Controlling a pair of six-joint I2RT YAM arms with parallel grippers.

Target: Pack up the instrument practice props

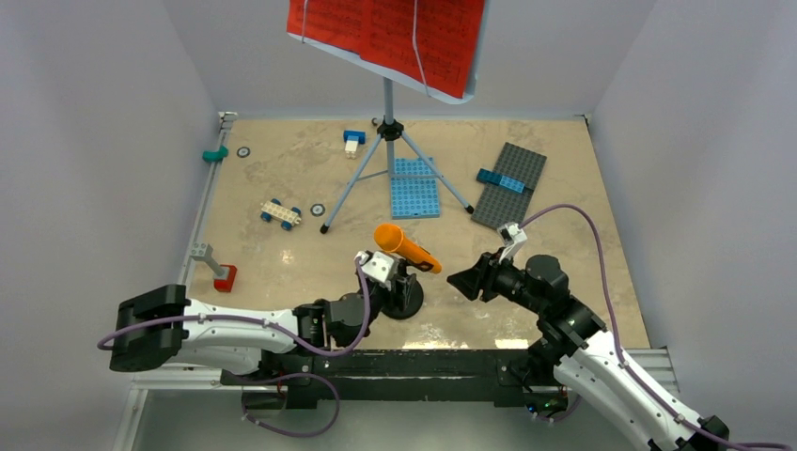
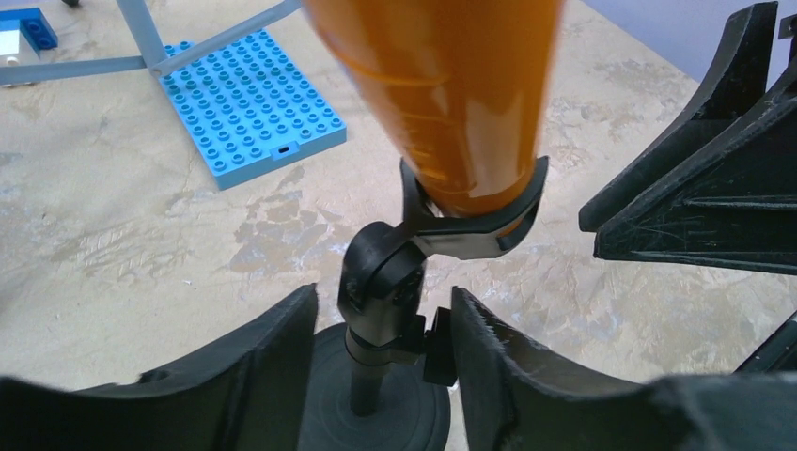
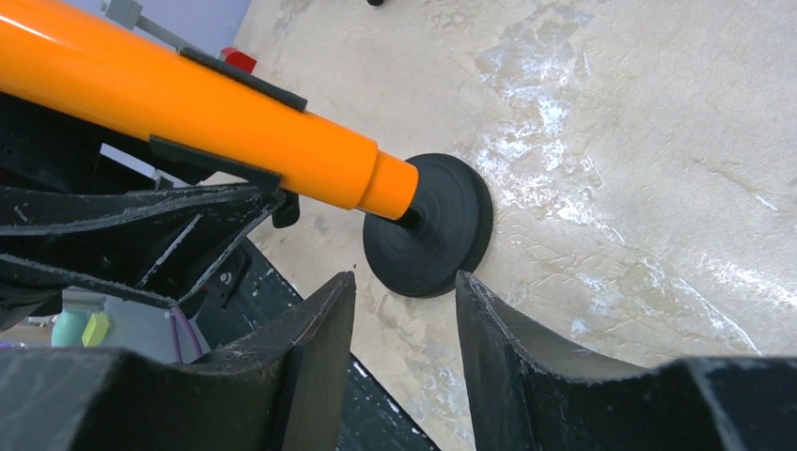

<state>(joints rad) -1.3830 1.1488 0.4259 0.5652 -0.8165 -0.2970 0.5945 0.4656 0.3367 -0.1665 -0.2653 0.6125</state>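
The orange toy microphone [image 1: 406,247] sits tilted in its clip on a short black stand with a round base [image 1: 406,301], near the table's front edge. My left gripper [image 1: 398,280] is open, with a finger on each side of the stand's neck [image 2: 381,282]. Its right finger touches the neck's side knob and the left one stands a little off. My right gripper [image 1: 462,282] is open and empty, just right of the base [image 3: 437,225]. The pale-blue music stand [image 1: 388,103] with grey tripod legs stands at the back and holds red sheet-music pages [image 1: 385,33].
A blue studded plate [image 1: 414,188] lies under the tripod. A grey plate [image 1: 512,169] with a blue brick lies at the back right. A small wheeled car [image 1: 280,213], a blue-and-white brick [image 1: 353,141], a teal piece [image 1: 215,153] and a red-and-grey piece [image 1: 218,271] are on the left.
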